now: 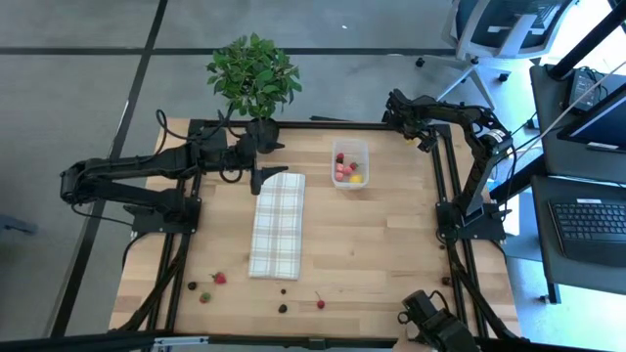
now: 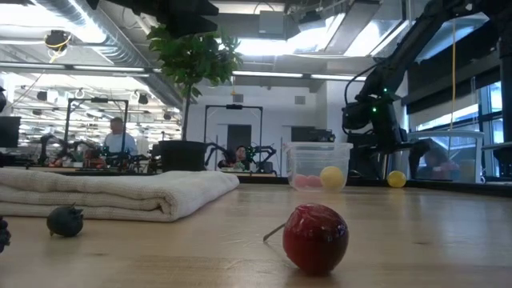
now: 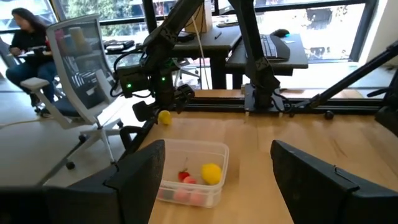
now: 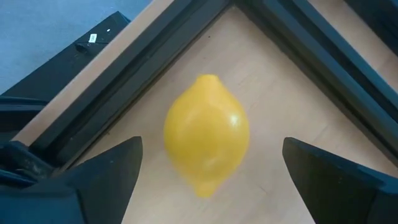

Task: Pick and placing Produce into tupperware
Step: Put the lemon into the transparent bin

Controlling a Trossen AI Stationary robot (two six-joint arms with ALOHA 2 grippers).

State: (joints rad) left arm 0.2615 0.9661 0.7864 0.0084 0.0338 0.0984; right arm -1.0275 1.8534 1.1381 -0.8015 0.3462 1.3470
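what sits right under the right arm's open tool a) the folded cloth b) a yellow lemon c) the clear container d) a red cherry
b: the right wrist view looks straight down on a yellow lemon lying on the wood between the open fingers of the right tool, at the table's far right corner, apart from the clear container.

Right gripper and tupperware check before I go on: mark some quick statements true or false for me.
1. The right gripper is open above a yellow lemon. True.
2. The tupperware is empty. False: it already holds pink, red and yellow produce.
3. The left gripper is shut on a piece. False: it is open and holds nothing.
4. Loose pieces lie near the table's front edge, such as a red one. True.
5. The checked cloth covers the tupperware. False: it lies apart, beside it.
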